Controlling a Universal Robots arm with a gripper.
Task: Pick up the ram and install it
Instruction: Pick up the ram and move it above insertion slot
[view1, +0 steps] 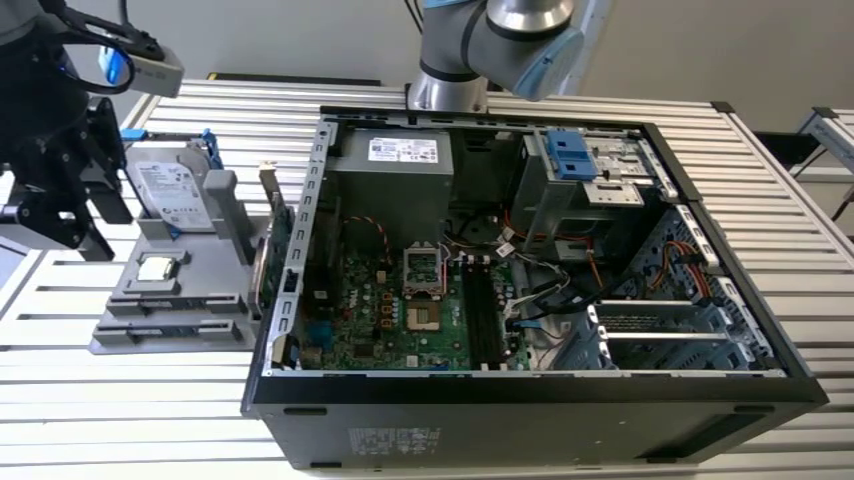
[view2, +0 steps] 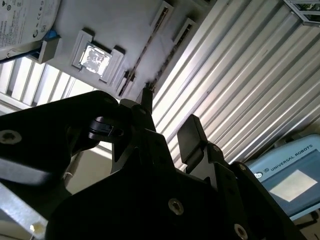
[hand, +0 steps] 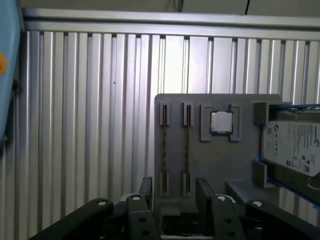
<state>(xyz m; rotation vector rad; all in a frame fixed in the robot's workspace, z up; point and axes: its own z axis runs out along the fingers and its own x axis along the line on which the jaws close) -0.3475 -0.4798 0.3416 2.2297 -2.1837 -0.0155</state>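
Obs. Gripper (hand: 176, 192): hangs at the far left of the exterior view, above the left margin of the grey holder (view1: 134, 340) and clear of it. In the first wrist view its fingers (hand: 205, 192) stand wide apart with nothing between them. It is empty.

Obs. The holder sits on the slatted table (view1: 134, 430) in the left third of the frame. The hard drive (view1: 174, 195) is at its far end and the CPU (view1: 158, 267) is mid-tray.

Obs. Ram (hand: 187, 150): stands on edge in a holder slot at the tray's near end, lower left in the exterior view. From above it shows as a thin brown line. A second such line runs beside it, and I cannot make out chips or a label on either.

Obs. The open computer case (view1: 534, 420) fills the centre and right. Its black memory sockets (view1: 481, 315) look unoccupied.

Judgement: you are in the approach to the pick, and nothing has been grasped yet.

- The finger gap already runs across the stick's thickness. Keep that wrist angle.
- Both brown lines fall inside the finger span. Shift sideways until only one does.
- Come down straight and take the stick mid-length on its flat faces.
- Keep clear of the slot's end blocks, or the stick may bind or tilt.
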